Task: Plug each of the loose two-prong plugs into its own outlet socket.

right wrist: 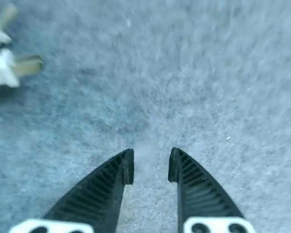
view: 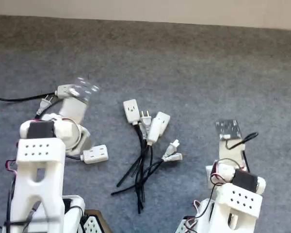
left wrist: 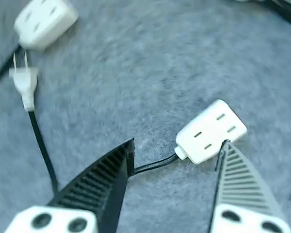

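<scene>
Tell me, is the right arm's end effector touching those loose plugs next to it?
Apart. The high view shows bare carpet between the right end effector and the loose plugs.

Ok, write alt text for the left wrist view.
The left end effector hangs open over the black cord of a white outlet socket on grey carpet, one fingertip at the socket's edge. Farther off lie a loose two-prong plug and a second socket.

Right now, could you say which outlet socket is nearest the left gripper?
The socket between the left gripper's fingertips; the other socket lies farther off, beside a plug.
</scene>
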Motion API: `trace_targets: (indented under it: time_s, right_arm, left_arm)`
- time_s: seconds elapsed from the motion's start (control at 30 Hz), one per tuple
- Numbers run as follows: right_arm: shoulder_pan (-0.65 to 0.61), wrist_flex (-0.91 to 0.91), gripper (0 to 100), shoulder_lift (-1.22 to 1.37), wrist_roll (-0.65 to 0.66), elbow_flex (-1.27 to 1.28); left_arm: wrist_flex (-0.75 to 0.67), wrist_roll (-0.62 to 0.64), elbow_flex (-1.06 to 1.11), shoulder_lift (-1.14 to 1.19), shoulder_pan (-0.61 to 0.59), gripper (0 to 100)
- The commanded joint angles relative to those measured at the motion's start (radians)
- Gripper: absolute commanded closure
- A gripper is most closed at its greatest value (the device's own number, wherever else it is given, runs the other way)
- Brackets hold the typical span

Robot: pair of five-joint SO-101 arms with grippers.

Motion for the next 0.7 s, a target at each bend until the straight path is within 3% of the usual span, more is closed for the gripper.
trace_targets:
  time_s: [0.0, 0.17, 0.37, 0.53, 0.67]
  right_arm:
    - [-0.128, 0.081, 87.1, 0.005, 0.011, -0.196]
    - [-0.349, 0.056, 87.1, 0.274, 0.109, -0.302]
    - [-0.487, -0.062, 87.1, 0.636, 0.189, -0.421]
    - [-0.608, -0.248, 90.6, 0.673, 0.140, -0.320]
    - [-0.702, -0.340, 92.1, 0.588, 0.262, -0.183]
  left_arm:
    - [-0.081, 0.219, -0.035, 0.128, -0.062, 72]
    - [-0.180, 0.247, -0.039, 0.283, -0.065, 72]
    - [-0.226, 0.249, -0.036, 0.369, -0.065, 72]
    - [-0.232, 0.247, -0.035, 0.375, -0.065, 72]
    - [-0.232, 0.245, -0.015, 0.377, -0.065, 72]
